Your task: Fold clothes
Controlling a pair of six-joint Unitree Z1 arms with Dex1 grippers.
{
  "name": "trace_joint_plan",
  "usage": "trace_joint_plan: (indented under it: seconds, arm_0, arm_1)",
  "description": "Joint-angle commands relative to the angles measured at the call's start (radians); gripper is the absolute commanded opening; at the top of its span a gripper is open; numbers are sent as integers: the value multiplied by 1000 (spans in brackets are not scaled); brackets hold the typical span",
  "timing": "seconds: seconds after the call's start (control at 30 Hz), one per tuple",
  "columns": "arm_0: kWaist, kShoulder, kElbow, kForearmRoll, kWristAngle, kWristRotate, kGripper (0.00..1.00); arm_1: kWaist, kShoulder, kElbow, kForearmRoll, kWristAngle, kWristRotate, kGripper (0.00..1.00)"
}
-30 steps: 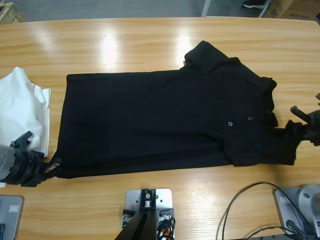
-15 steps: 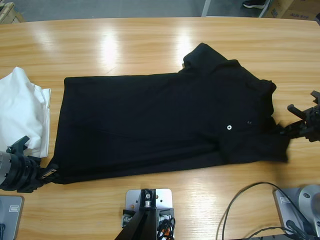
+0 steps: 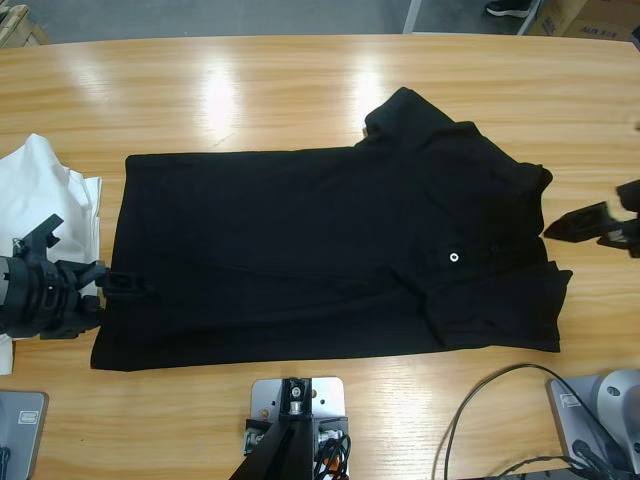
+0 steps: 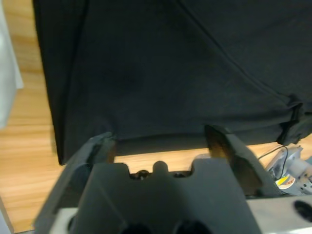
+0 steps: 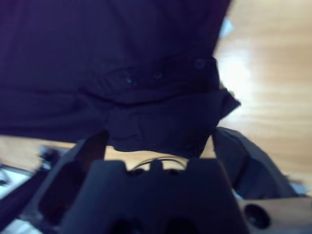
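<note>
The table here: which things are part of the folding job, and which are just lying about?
Part of the job:
- black polo, spread flat
- white clothes, beside it
- left gripper and right gripper, jaws apart

Just lying about:
- black cable
- cardboard boxes beyond the table

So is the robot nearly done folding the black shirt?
Not nearly. The black polo lies flat on the table with its long sides not yet folded in. Right now the left gripper at the hem end and the right gripper near the collar end are both open, holding nothing. Folding it end to end is still left. White clothes wait beside it.
</note>
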State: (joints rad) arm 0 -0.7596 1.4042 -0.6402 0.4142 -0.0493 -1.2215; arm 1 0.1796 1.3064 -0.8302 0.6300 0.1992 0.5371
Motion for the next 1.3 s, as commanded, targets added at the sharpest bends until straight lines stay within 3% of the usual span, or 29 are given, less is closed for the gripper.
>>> trace_joint_plan:
  seconds: [0.03,0.27,0.37,0.4,0.6,0.9,1.0,1.03,1.3]
  arm_0:
    - [-7,41,-42,-5,26,56,954]
    - [-7,67,-83,-5,26,46,926]
    - [-6,67,-88,-5,28,43,858]
    - [-6,67,-88,-5,28,43,858]
    - [-6,75,-87,-5,28,45,861]
    - [-6,85,-87,-5,27,48,861]
    - [-6,84,-87,-5,27,48,862]
    - [-6,84,-87,-5,27,48,862]
    - [-6,94,-79,-5,26,48,862]
  arm_1:
    - [-46,222,-24,-64,-104,-100,957]
    - [-242,426,-168,-61,-11,-200,950]
    - [-308,484,-235,-22,25,-213,822]
    - [-309,489,-240,-13,31,-213,765]
    - [-313,531,-141,-69,124,-201,642]
    - [-313,559,-61,-135,104,-183,626]
    - [-313,580,-46,-173,133,-199,75]
    - [-313,581,-44,-179,137,-208,0]
    - [-313,583,-22,-177,108,-269,0]
